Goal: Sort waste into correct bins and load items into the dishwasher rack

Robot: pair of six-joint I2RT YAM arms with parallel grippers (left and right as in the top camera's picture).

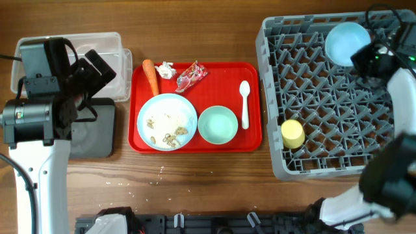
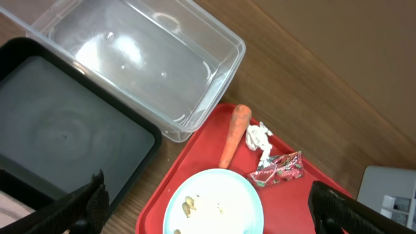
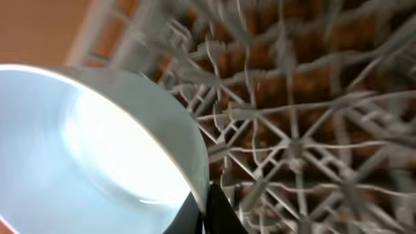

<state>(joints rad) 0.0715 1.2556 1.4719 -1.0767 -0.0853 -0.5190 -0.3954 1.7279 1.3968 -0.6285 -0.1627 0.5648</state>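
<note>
My right gripper (image 3: 207, 208) is shut on the rim of the light blue bowl (image 1: 346, 43), holding it over the far right part of the grey dishwasher rack (image 1: 312, 156); the bowl fills the left part of the right wrist view (image 3: 97, 149). The yellow-green cup (image 1: 292, 134) lies in the rack. On the red tray (image 1: 253, 78) are the light blue plate (image 1: 167, 121) with food scraps (image 1: 170, 136), the pale green bowl (image 1: 217, 125), the white spoon (image 1: 245, 103), the carrot (image 1: 151, 77), the tissue (image 1: 167, 69) and the wrapper (image 1: 191, 76). My left gripper (image 2: 208, 211) is open at the far left.
The clear tub (image 1: 117, 49) stands at the far left, with the black tray (image 1: 97, 133) just in front of it, both partly hidden by my left arm. A few crumbs lie on the wooden table in front of the red tray.
</note>
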